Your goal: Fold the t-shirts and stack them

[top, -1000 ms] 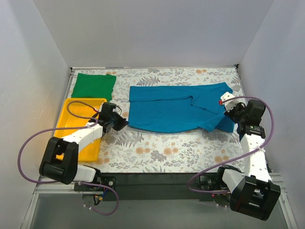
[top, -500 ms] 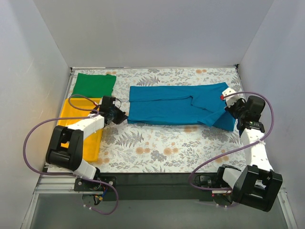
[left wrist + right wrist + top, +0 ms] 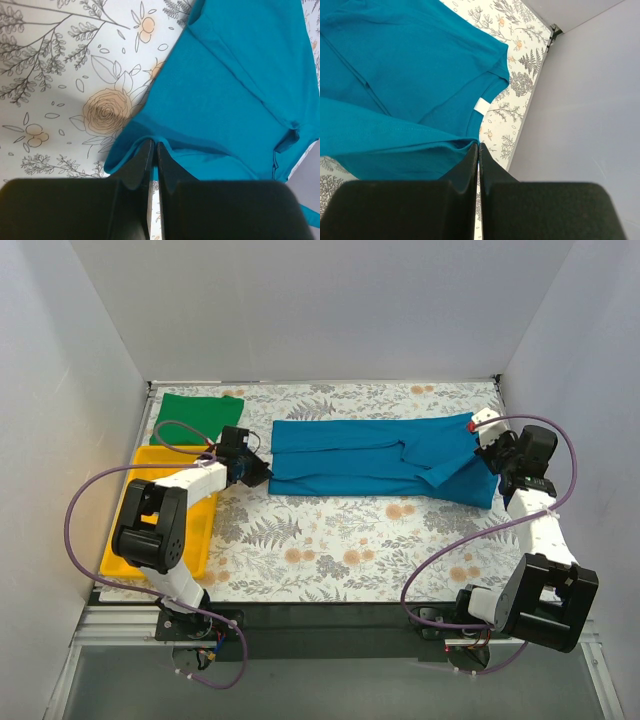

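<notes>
Across the back half of the floral table [image 3: 330,540], the teal-blue shirt [image 3: 375,460] lies stretched in a long band. My left gripper [image 3: 262,472] is clamped on its hem at the left end. My right gripper [image 3: 484,432] is pinched on an edge at the right end, near the collar. Green shirt [image 3: 198,412]: folded, in the far-left corner, just beyond the yellow tray [image 3: 135,502].
</notes>
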`<state>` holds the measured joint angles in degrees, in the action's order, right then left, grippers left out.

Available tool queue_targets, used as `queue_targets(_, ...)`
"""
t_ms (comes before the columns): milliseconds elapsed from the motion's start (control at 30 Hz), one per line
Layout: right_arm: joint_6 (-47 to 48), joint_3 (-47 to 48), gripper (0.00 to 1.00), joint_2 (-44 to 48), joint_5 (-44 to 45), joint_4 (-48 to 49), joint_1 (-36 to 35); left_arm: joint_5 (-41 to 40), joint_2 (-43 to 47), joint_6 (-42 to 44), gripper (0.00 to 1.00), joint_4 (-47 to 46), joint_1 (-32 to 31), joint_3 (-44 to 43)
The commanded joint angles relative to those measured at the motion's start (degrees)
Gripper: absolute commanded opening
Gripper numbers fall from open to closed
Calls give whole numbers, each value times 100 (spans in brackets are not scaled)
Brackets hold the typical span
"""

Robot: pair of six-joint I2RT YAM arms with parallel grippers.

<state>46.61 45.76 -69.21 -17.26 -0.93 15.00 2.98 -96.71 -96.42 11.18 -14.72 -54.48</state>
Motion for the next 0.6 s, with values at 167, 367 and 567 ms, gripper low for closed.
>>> queue_targets(167,-354,407,1,-233,-67,558,20,-61,-217,387,0,191,48,-511)
queue_targets(367,-407,522,1,-391,-15,620,-15,-123,-375,501,0,323,66,-757)
queue_targets(567,-468,583,1,-488,38,708,-24,-202,-454,545,0,376,110,-862)
